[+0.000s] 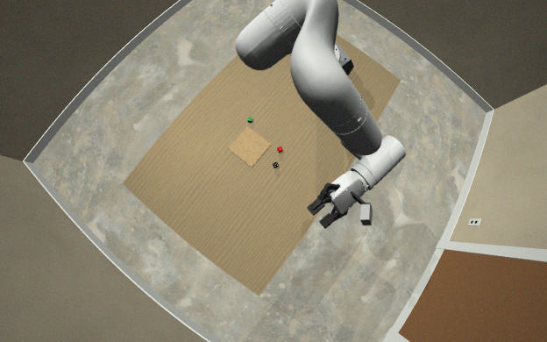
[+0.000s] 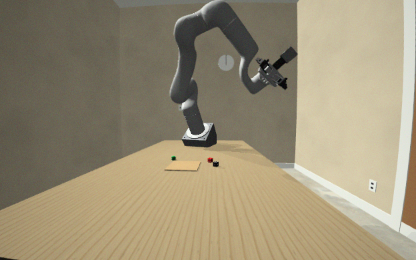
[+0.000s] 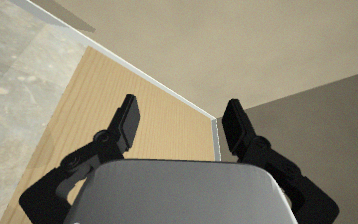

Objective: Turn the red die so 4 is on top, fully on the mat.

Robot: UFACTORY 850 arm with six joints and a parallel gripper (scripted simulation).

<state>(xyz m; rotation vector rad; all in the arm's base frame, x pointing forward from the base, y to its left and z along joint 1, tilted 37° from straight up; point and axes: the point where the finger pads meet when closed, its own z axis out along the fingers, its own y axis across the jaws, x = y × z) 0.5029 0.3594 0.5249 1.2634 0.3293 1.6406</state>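
The red die (image 1: 280, 149) lies on the wooden table just right of the small tan mat (image 1: 249, 146), off the mat. It also shows in the exterior view (image 2: 210, 160), right of the mat (image 2: 183, 165). The black die (image 1: 275, 165) lies close to the red one, and the green die (image 1: 250, 119) lies beyond the mat's far corner. My gripper (image 1: 321, 214) (image 2: 283, 85) is open and empty, high in the air to the right of the dice. In the wrist view its fingers stand wide apart with nothing between them; no die shows there.
The black die (image 2: 215, 163) and green die (image 2: 173, 158) lie on the table beside the mat. The arm's base (image 2: 199, 135) stands at the table's far end. A wall runs along the right side.
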